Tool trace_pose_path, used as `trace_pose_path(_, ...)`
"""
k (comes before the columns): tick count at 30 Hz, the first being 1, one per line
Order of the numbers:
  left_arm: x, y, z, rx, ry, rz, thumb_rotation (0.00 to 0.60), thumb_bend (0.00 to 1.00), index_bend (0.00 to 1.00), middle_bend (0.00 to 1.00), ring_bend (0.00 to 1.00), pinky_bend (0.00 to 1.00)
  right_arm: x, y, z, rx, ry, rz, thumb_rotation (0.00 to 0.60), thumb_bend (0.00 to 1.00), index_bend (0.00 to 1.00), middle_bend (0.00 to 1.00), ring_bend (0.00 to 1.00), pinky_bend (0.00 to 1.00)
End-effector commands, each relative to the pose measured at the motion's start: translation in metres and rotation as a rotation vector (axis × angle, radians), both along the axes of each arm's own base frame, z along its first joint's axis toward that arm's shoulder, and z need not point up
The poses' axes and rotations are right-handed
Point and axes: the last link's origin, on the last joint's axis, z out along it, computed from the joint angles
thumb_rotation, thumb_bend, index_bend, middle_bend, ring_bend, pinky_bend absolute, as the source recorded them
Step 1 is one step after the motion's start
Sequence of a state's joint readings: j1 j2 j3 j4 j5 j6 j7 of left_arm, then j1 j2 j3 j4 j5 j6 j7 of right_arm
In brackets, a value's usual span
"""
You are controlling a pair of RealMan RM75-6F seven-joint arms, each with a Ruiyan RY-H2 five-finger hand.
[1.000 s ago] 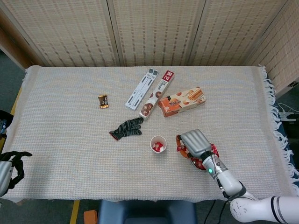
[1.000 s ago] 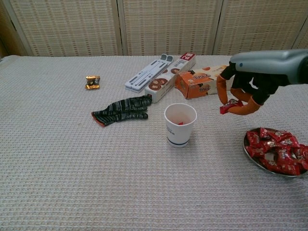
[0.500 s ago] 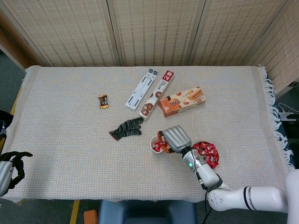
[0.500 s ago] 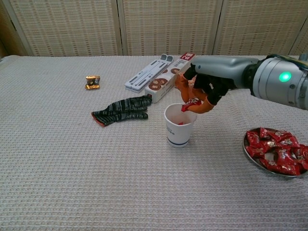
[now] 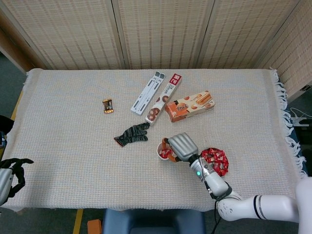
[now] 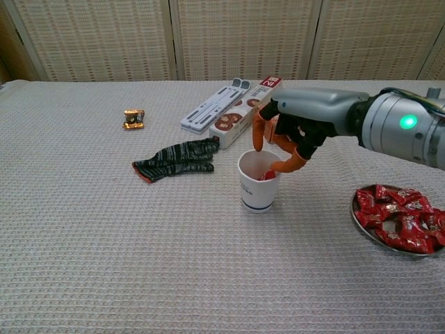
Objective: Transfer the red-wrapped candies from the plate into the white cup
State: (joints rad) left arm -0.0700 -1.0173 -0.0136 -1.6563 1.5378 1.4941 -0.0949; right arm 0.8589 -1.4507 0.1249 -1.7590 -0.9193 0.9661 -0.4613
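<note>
Since 0.5 s ago the candy pinched over the cup rim is no longer seen between the fingers: the right hand (image 6: 288, 139) is now spread over the white cup (image 6: 260, 180), fingertips apart w/ nothing held, and red is visible inside the cup in both views. One more piece is thus judged delivered; a second ago the same hand was carrying it between plate and cup. The plate (image 6: 363, 221) sits near the table's right side, well apart from the cup, and a heap of red-wrapped candies (image 6: 400, 218) is left on it, so the task is judged far from done and another trip back to the plate is probably next. The left hand (image 5: 12, 175) is seen only in the head view, at the near-left table edge, fingers curled in on nothing, unchanged. Counts: 1 white cup; 1 plate; candies on plate approx. a dozen, exact no. cannot be told as they overlap; pieces in the cup at least 2 by the head view, not countable beyond that. Other items: 1 dark knit glove (image 6: 177, 158), 1 small gold-wrapped candy (image 6: 133, 118), 1 orange biscuit box (image 5: 189, 106), 1 long cookie box (image 5: 164, 98), 1 white-grey flat bar (image 5: 147, 92), all untouched.
</note>
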Motion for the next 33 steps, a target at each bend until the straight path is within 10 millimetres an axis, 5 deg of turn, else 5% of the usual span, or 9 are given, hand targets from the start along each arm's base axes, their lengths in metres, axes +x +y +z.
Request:
trace_pose_path(1,0.0,0.0,0.0,0.0,0.0,0.001,0.6,0.42,0.35,0.23,0.27,0.28,-0.003,-0.001,0.003,-0.006,-0.005,-0.008,0.6,0.16,0.38,0.82,0.76,0.98)
trace_pose_path(12,0.0,0.0,0.0,0.002,-0.001,0.0,0.6,0.42,0.34,0.23,0.27,0.28,-0.04,0.011,0.036,-0.083,0.11,-0.024,0.6,0.13,0.34,0.82,0.76,0.98)
trace_pose_path(16,0.001,-0.001,0.0,0.001,0.002,-0.002,0.6,0.42,0.34,0.23,0.27,0.28,-0.095,0.033,0.058,-0.111,0.272,-0.11,0.6,0.13,0.34,0.82,0.76,0.98)
trace_pose_path(19,0.002,-0.001,-0.001,0.0,0.005,-0.006,0.6,0.42,0.35,0.23,0.27,0.28,-0.114,0.041,0.066,-0.089,0.31,-0.151,0.6,0.13,0.34,0.82,0.76,0.98)
trace_pose_path(33,0.002,-0.001,-0.001,0.001,0.007,-0.005,0.6,0.42,0.35,0.23,0.27,0.28,-0.149,0.039,0.071,-0.085,0.388,-0.229,0.6,0.07,0.3,0.82,0.76,0.98)
